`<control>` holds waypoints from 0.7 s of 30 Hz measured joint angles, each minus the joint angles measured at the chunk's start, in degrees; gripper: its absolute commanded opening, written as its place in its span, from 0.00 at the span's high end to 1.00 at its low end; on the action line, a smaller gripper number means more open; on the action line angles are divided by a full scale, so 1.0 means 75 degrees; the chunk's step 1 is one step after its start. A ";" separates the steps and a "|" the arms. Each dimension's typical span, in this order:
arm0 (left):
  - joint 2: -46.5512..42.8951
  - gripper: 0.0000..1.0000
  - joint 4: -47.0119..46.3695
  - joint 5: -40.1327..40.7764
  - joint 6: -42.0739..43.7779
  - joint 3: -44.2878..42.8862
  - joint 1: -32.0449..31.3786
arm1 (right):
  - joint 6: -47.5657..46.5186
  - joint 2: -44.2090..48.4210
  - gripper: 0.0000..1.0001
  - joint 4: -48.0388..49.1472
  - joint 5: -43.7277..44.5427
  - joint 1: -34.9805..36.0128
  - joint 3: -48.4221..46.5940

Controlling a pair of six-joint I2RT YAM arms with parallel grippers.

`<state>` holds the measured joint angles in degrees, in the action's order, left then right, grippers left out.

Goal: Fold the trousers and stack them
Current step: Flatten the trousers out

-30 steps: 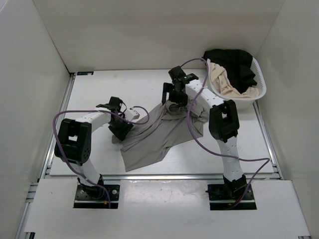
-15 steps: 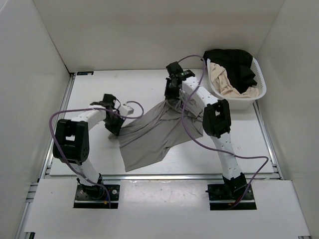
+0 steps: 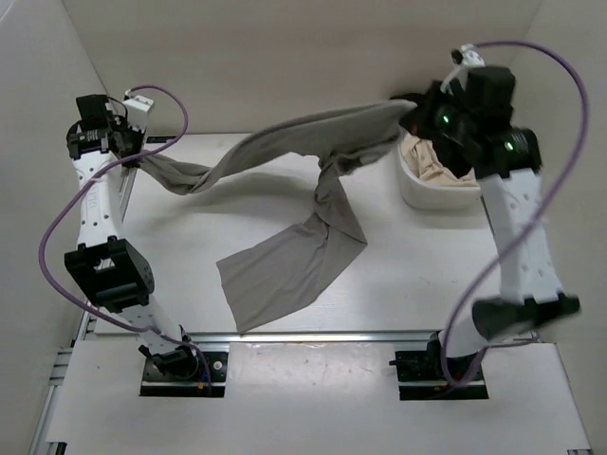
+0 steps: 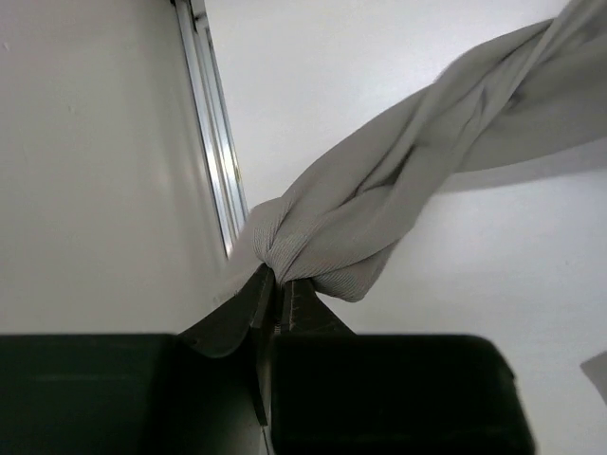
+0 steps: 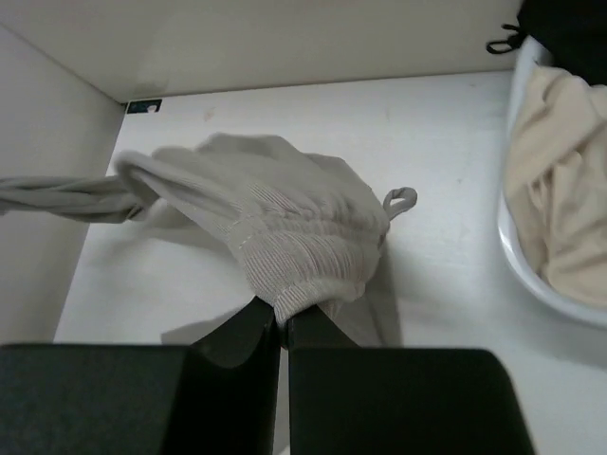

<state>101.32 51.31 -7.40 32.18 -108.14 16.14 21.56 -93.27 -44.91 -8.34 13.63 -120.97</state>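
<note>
Holding the grey trousers (image 3: pixel 285 142) by two ends, strung in the air above the bench (image 3: pixel 427 275). On the left arm (image 3: pixel 95 204): jaws clenched on a rope-twisted bunch of the cloth, high at the far-left corner, just beside the side rail (image 4: pixel 213 142). On the right arm (image 3: pixel 517 218): jaws clenched on the gathered elastic waistband (image 5: pixel 303 256), high at the far right, above the white laundry basket (image 3: pixel 417 194). Beside that grip, a small hanging loop (image 5: pixel 400 199) sticking out of the waistband.

Long axis running left to right between the two grips, sagging and twisted along the span. From mid-span, hanging down, one loose leg (image 3: pixel 285 275), its lower end lying flat on the bench toward the near edge, roughly between the two bases. The left arm clearly nearer to that end.

Judged as a spreading step ahead of any fold: nothing folded yet, nothing stacked. For the coming move, probably a matter of undoing the twist near the left grip and lowering the span flat, the cloth lying inward from each pair of jaws toward the middle of the bench.

In the basket, a beige garment (image 3: pixel 432 169) and a black garment (image 5: pixel 569 24), apart from the trousers. No brand or readable writing anywhere; only a small dark sticker (image 5: pixel 142 106) at the bench's far-left corner, too small to read.
</note>
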 measured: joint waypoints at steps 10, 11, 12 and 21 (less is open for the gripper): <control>-0.0321 0.86 0.0405 0.0431 0.0423 0.2460 0.1553 | -0.0256 0.3360 1.00 -0.1297 0.0915 -0.1311 0.6910; -0.0312 0.86 0.0414 0.0466 0.0481 0.2742 0.1682 | -0.0198 0.3398 1.00 -0.1303 0.1023 -0.1480 0.7533; -0.0309 0.86 0.0472 0.0487 0.0536 0.2978 0.1760 | -0.0149 0.3427 1.00 -0.1317 0.1099 -0.1580 0.7944; -0.0216 0.86 0.0624 0.0568 0.0985 0.3383 0.2221 | 0.0026 0.3567 1.00 -0.1201 0.1606 -0.3188 0.8871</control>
<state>99.70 55.99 -3.14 39.57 -82.76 32.80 21.76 -66.52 -53.91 3.70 -10.28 -54.43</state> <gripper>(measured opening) 0.167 0.015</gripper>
